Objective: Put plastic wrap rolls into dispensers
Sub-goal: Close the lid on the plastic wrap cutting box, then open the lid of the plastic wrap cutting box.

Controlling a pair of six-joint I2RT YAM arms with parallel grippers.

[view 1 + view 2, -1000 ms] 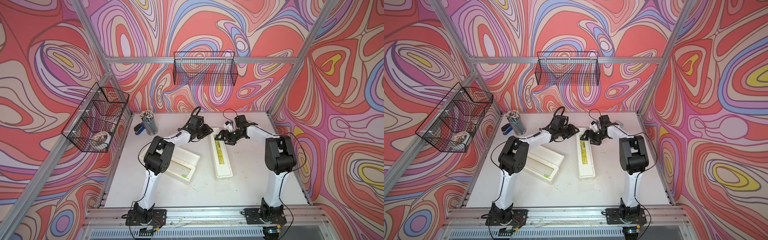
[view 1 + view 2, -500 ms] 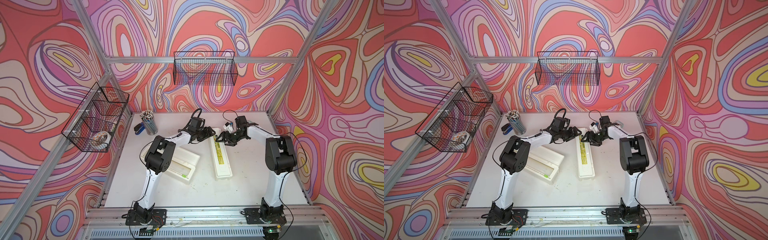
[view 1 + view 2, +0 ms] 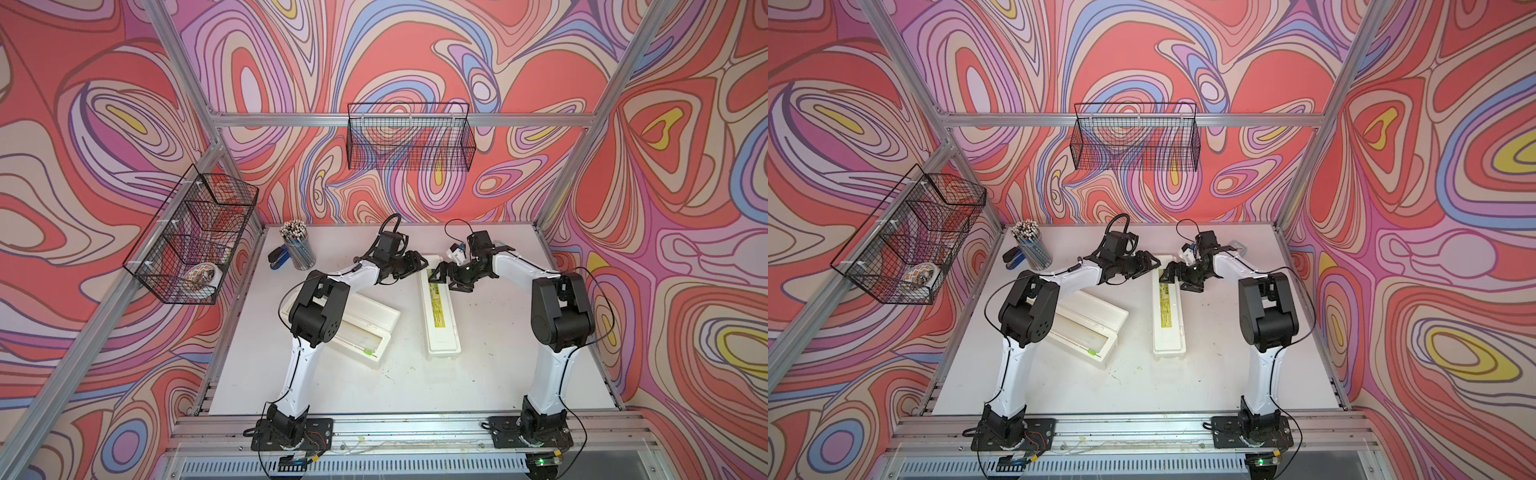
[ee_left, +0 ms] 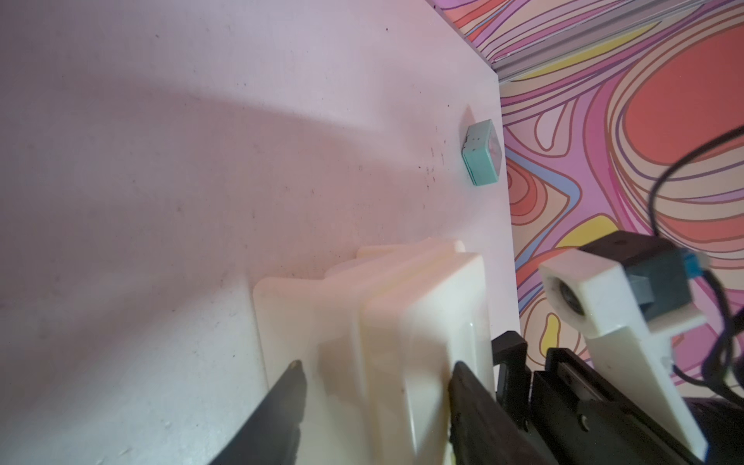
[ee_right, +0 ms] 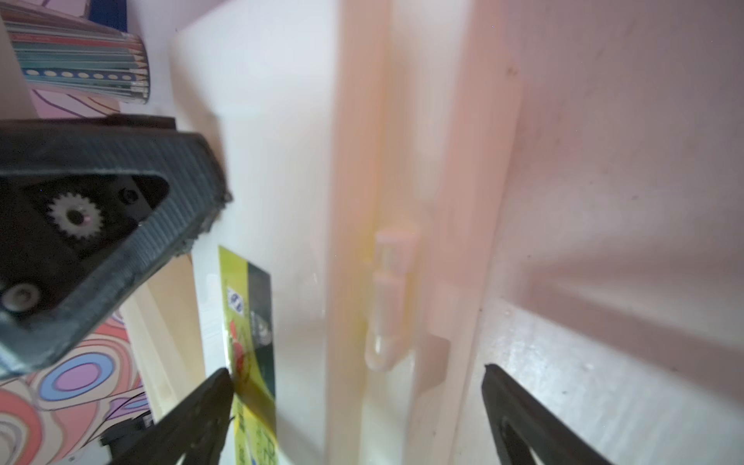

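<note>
Dispenser (image 3: 438, 316), lid down, lies right of the pencil cup (image 3: 298, 249). Right gripper (image 3: 444, 279) splayed wide astride the end nearest that cup; left gripper (image 3: 419, 264) astride it too — clamped or loose, cannot tell. Risk: pushed one-sided with no firm hold, box skids or lid springs open.

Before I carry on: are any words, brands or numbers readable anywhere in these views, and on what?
The yellow label strip on the closed dispenser: print and a small logo, too small in both top views and too blurred in the right wrist view to read.
No other text is visible.
</note>
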